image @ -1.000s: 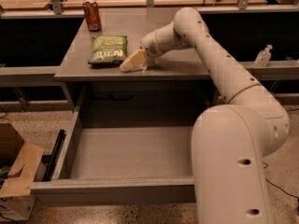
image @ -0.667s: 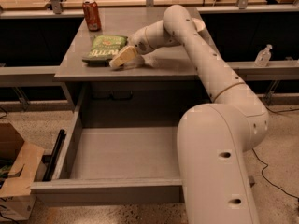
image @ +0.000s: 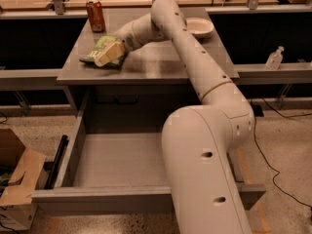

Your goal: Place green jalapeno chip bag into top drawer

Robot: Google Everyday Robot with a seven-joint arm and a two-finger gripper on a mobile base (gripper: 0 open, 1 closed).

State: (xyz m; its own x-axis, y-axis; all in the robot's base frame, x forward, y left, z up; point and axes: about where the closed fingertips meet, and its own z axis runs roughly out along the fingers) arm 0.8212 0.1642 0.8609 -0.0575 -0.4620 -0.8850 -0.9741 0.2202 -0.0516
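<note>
Gripper (image: 108,54) atop green jalapeno chip bag (image: 99,48); we cannot tell its clasp. Crinkly film may slip loose before top drawer (image: 97,199).

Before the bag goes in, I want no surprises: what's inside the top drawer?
In the top drawer only its bare grey bottom shows; the right part is hidden by the robot arm. The gripper is on the green jalapeno chip bag on the table.

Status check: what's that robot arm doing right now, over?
Gripper on green jalapeno chip bag, bag on table. Top drawer open below. Red soda can behind, apart, not blocking.
</note>
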